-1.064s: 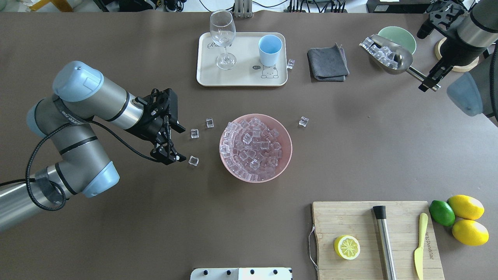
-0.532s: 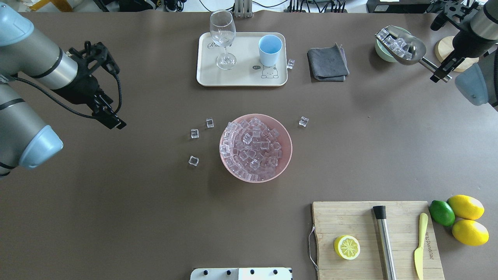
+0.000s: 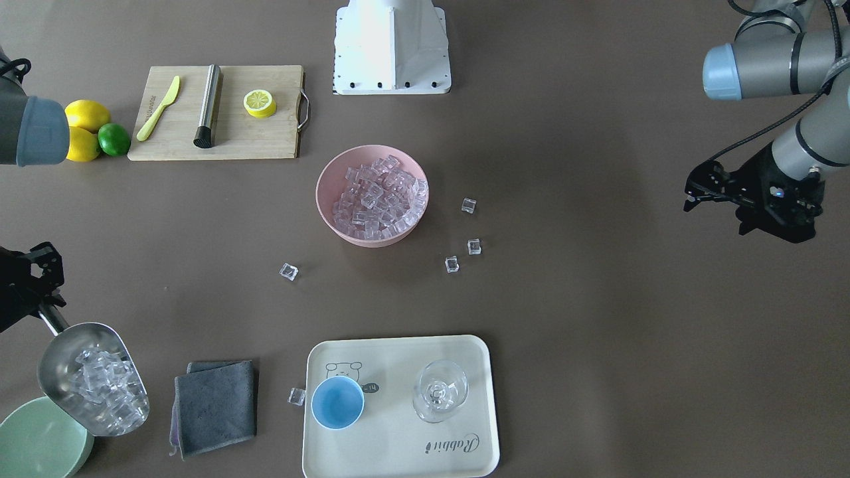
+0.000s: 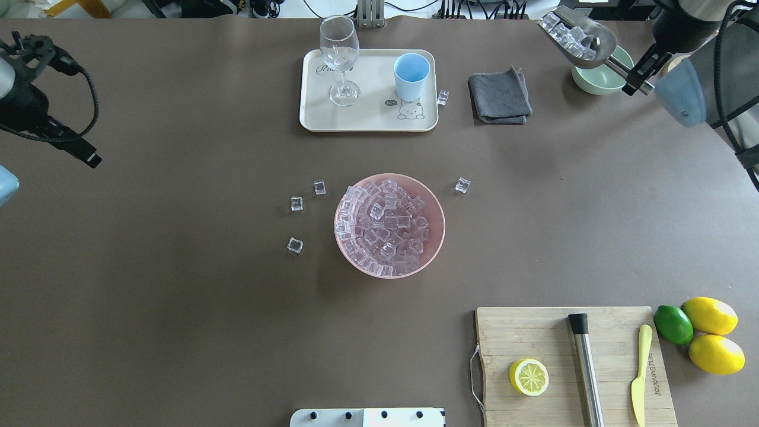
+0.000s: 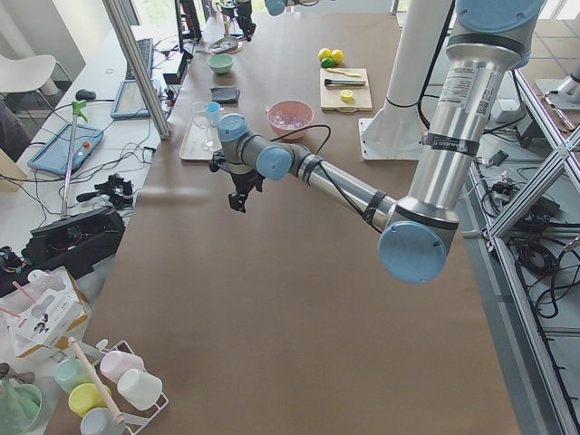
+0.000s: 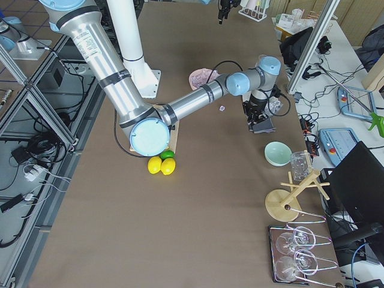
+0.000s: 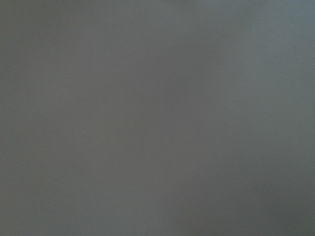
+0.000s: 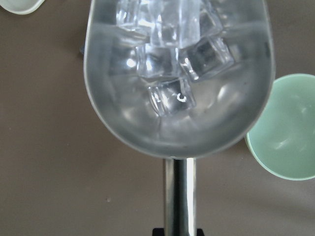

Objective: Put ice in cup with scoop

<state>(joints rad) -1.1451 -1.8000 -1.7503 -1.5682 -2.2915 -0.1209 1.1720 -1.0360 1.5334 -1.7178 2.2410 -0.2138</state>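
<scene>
The silver scoop (image 4: 578, 38) holds several clear ice cubes and hangs in the air at the far right, just left of a pale green bowl (image 4: 599, 80). My right gripper (image 4: 637, 80) is shut on its handle. The right wrist view shows the scoop (image 8: 177, 113) with ice cubes (image 8: 170, 96) in it. The light-blue cup (image 4: 411, 76) stands empty on a cream tray (image 4: 367, 118), well left of the scoop. More ice (image 4: 385, 225) fills a pink bowl (image 4: 440, 228) at the table's middle. My left gripper (image 4: 80, 151) is open and empty at the far left edge.
Loose cubes lie left of the pink bowl (image 4: 296, 204), right of it (image 4: 462, 185) and by the tray (image 4: 442, 97). A stemmed glass (image 4: 339, 59) stands beside the cup. A grey cloth (image 4: 499, 95) lies between tray and green bowl. A cutting board (image 4: 533, 338) and lemons sit near right.
My left arm has pulled back from the loose cubes to the table's left edge. My right gripper has lifted the loaded scoop higher and further back, just left of the green bowl.
</scene>
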